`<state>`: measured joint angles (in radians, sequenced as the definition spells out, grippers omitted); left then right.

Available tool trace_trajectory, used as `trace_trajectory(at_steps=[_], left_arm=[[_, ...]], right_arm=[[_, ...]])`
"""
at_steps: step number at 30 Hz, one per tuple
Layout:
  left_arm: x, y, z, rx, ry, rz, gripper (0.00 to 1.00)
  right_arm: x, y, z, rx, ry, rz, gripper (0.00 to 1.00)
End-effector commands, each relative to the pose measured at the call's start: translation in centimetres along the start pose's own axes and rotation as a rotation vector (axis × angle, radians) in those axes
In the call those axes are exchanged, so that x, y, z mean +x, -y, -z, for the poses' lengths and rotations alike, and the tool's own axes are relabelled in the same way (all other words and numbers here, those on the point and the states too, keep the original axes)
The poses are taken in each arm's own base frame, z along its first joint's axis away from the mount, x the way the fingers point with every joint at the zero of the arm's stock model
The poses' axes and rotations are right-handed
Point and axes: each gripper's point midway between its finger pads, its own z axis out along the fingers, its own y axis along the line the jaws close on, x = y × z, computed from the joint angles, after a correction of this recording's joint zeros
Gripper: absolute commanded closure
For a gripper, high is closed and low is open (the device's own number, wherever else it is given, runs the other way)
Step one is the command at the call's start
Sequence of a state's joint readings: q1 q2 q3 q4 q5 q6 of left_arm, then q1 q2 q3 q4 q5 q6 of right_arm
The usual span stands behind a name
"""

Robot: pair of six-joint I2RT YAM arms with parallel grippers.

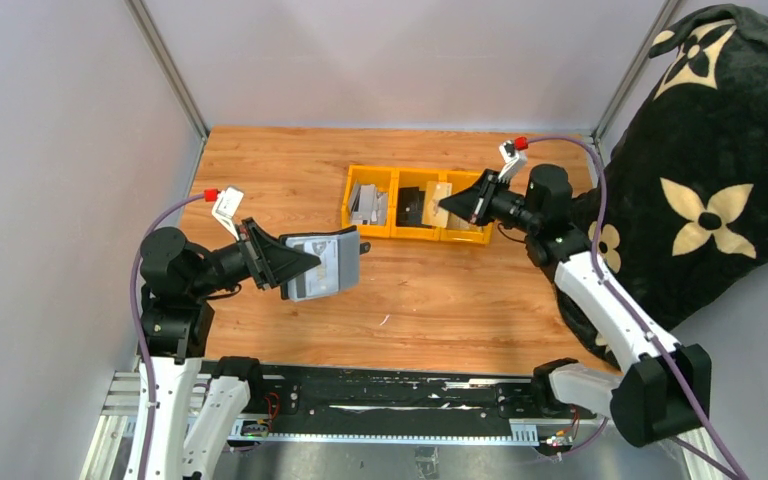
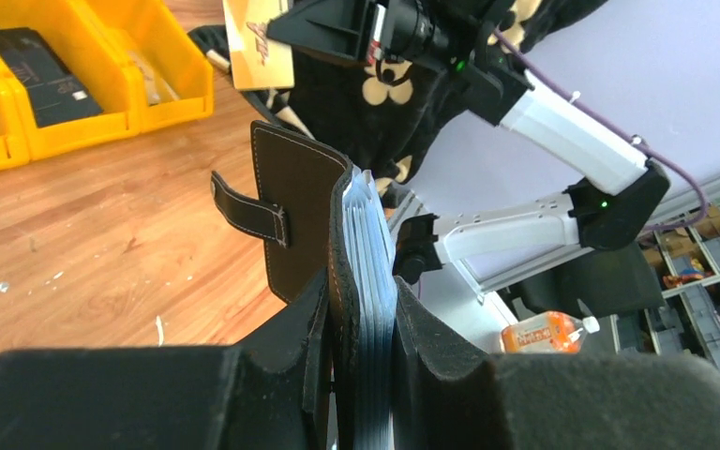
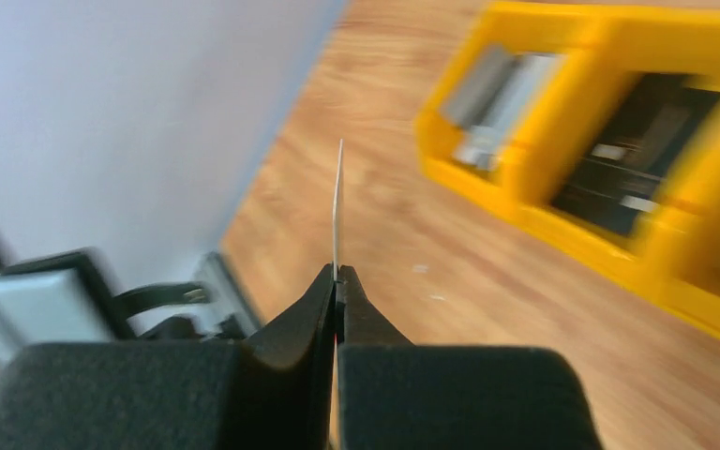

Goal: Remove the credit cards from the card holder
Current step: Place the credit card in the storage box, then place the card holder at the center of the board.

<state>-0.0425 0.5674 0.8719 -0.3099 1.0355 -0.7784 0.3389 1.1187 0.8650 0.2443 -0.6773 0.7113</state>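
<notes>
Where the left claw (image 2: 361, 309) meets the card holder (image 2: 295, 206), we find its two fingers clamped on the lower part of the holder, one on each outer face. The holder is raised off the tabletop (image 1: 280, 170), to the front left of it, and stands folded open. We see a stack of clear plastic sleeves seated between the black cover and the right finger, edges up and close together. The strap tab (image 2: 248, 214) projects sideways from the outer flap, unfastened.

We find the right claw (image 1: 460, 207) pressed together on a tan card (image 2: 258, 42). From the right wrist this card appears edge-on as one thin line rising from between the fingertips. In the overhead view it overlaps the middle compartment of the yellow bins (image 1: 392, 232), which sit at the centre rear of the tabletop, close beside the holder.

The bins form a row of three compartments. We note grey flat pieces (image 1: 368, 203) in the left one, a black item (image 1: 412, 205) in the middle one, and tan pieces in the right one.

A black cloth with a cream flower pattern (image 1: 730, 150) fills the right rear corner, behind the right arm.
</notes>
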Motion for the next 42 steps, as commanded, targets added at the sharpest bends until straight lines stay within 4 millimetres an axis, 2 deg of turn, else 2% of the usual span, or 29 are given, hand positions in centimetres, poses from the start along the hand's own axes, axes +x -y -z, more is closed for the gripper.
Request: trace_trajectory(at_steps=[1, 5, 11, 19, 22, 27, 31, 33, 36, 38, 39, 40, 41, 42], left_arm=[[-0.2, -0.6, -0.1, -0.027, -0.02, -0.047, 0.93], [0.1, -0.3, 0.0, -0.01, -0.037, -0.069, 0.93], [0.4, 0.2, 0.5, -0.005, -0.052, -0.13, 0.91], [0.9, -0.4, 0.4, -0.003, -0.082, -0.137, 0.88], [1.2, 0.3, 0.5, 0.036, -0.1, -0.161, 0.84], [1.7, 0.0, 0.6, 0.039, -0.11, -0.189, 0.83], [1.7, -0.1, 0.5, 0.045, -0.123, -0.193, 0.83], [1.8, -0.1, 0.5, 0.048, -0.126, -0.198, 0.83], [1.8, -0.2, 0.6, 0.051, -0.129, -0.208, 0.83], [2.1, -0.3, 0.6, 0.053, -0.138, -0.21, 0.83], [2.2, -0.3, 0.6, 0.057, -0.142, -0.209, 0.83], [2.3, -0.4, 0.6, 0.06, -0.146, -0.207, 0.83], [2.4, -0.4, 0.6, 0.063, -0.149, -0.205, 0.83], [2.4, -0.3, 0.6, 0.068, -0.151, -0.206, 0.83]], right_arm=[[1.2, 11.0, 2.4, 0.426, -0.106, 0.016, 1.0], [0.4, 17.6, 2.8, 0.642, -0.142, 0.045, 1.0], [-0.2, 23.3, 0.9, 0.759, -0.222, 0.043, 1.0], [0.1, 27.1, -1.9, 0.785, -0.271, -0.003, 1.0], [0.8, 28.2, -2.1, 0.816, -0.281, -0.038, 1.0], [0.7, 28.3, -2.0, 0.853, -0.256, -0.027, 0.81], [-0.6, 27.3, -1.3, 0.886, -0.22, 0.007, 0.66], [-1.7, 26.2, -0.7, 0.915, -0.194, 0.035, 0.63], [-3.5, 23.2, -0.5, 0.888, -0.138, 0.096, 0.55], [-4.3, 19.3, -2.0, 0.765, -0.114, 0.153, 0.48], [-4.5, 16.6, -3.2, 0.654, -0.108, 0.186, 0.39], [-4.4, 13.6, -4.6, 0.512, -0.105, 0.219, 0.32], [-4.1, 9.6, -5.9, 0.328, -0.115, 0.242, 0.25], [-3.7, 5.4, -7.0, 0.127, -0.128, 0.267, 0.24]])
